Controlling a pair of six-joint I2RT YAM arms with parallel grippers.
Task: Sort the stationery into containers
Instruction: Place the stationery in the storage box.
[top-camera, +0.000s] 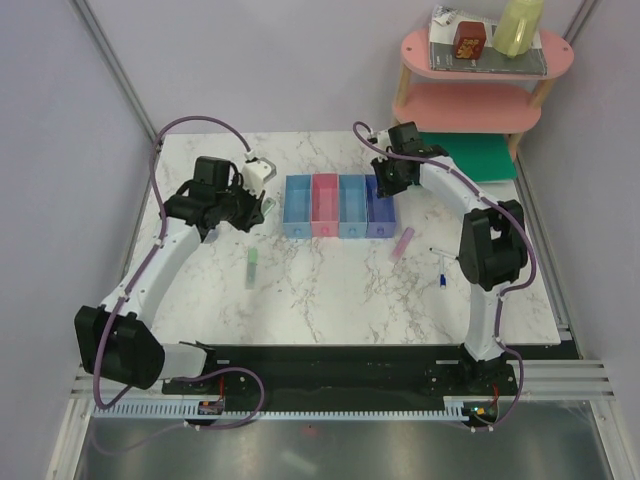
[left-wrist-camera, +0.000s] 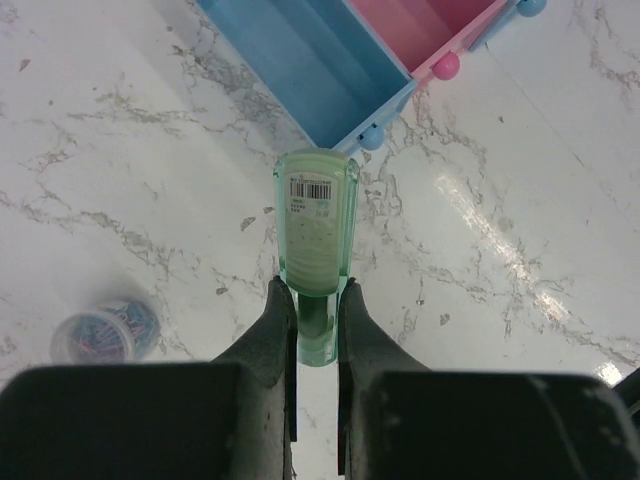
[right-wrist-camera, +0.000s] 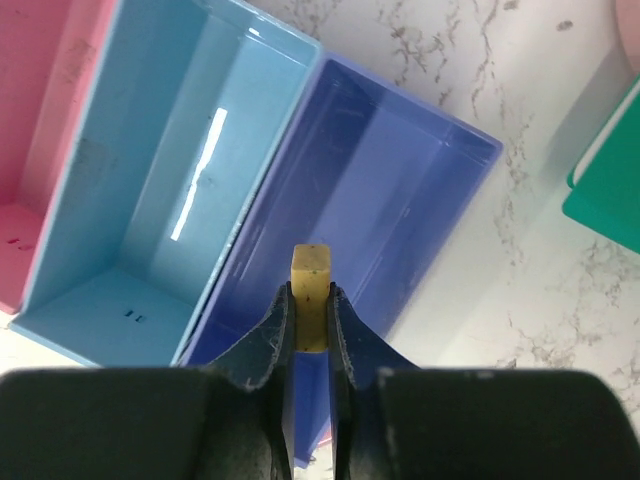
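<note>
My left gripper is shut on one end of a pale green stick with a barcode label. It hovers over the marble just short of the first light blue bin, left of the row in the top view. My right gripper is shut on a small yellow block above the purple bin, at the row's right end. Another green stick, a pink stick and a blue-and-white pen lie on the table.
The pink bin and second light blue bin show bare floors. A small round tub of coloured clips sits near my left gripper. A green board and a pink tiered shelf with a red box and a yellow bottle stand at the back right.
</note>
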